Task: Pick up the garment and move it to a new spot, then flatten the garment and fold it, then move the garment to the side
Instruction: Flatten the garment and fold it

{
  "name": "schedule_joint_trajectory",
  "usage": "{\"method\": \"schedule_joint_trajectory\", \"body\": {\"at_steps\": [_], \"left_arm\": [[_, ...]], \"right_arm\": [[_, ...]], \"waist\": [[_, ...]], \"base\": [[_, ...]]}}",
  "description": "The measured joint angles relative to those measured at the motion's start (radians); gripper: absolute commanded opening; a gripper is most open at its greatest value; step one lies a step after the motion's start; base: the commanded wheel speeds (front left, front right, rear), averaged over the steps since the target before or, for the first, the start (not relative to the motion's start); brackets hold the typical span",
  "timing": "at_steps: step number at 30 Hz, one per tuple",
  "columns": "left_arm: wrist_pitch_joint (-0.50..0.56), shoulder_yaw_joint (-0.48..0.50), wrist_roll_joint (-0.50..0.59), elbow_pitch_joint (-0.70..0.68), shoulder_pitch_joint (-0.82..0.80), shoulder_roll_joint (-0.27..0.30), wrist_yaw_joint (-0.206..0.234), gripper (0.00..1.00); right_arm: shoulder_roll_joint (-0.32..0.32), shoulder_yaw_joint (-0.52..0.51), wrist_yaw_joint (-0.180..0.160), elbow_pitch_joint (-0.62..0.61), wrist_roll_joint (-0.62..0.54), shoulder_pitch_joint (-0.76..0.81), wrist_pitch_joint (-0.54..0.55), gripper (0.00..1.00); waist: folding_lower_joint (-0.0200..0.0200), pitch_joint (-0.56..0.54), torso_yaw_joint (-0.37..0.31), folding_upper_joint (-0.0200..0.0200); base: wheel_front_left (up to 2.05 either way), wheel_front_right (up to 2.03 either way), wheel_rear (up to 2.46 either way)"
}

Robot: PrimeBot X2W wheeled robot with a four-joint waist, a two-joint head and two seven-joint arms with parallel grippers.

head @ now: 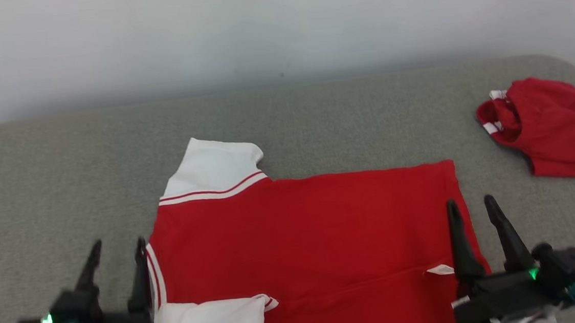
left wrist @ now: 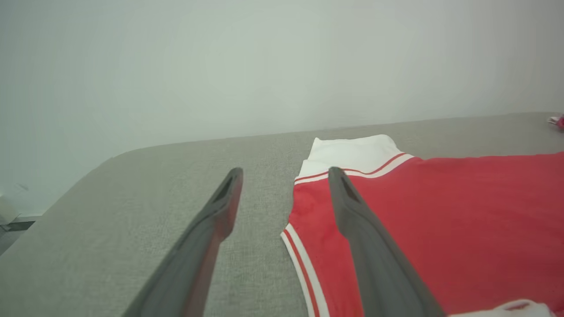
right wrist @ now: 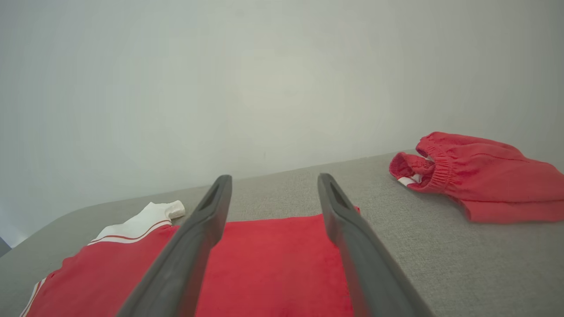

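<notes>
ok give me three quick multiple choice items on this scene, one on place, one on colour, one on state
1. Relative to the jersey, where does the smaller red garment lie? A on top of it; B under it; C apart, to its right.
2. What colour are the jersey's sleeves? A black; B white; C grey.
3. How do the left gripper and right gripper stand? A both open; B both shut on cloth; C left shut, right open.
Key: 1 C, bare grey surface shows between them; 2 B, both sleeves are white with striped trim; 3 A, each pair of fingers stands wide apart.
</notes>
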Motion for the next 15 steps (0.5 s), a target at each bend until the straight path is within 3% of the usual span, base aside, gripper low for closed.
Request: {"method": "schedule_joint_trajectory", "body": {"at_steps": [4,8,15], "left_arm": [[0.015,-0.060,-0.050,0.111,-0.204,0.061,-0.007,1.00],[0.092,-0.176,-0.187,0.160,-0.395,0.155,-0.010,1.00],[0.264,-0.292,-0.403,0.225,-0.629,0.313,-0.009,1.00]], "right_arm": [[-0.012,0.037,0.000,0.084,0.001,-0.123,0.000,1.00],[-0.014,0.071,0.000,0.143,0.002,-0.245,0.000,1.00],[0.000,0.128,0.000,0.207,0.033,-0.383,0.000,1.00]], "waist": [[0.0001,0.042,-0.026,0.0000],[0.0002,0.086,-0.060,0.0001],[0.0002,0.163,-0.142,0.0001]], "base": [[0.00,0.00,0.00],[0.00,0.00,0.00],[0.00,0.00,0.00]]}}
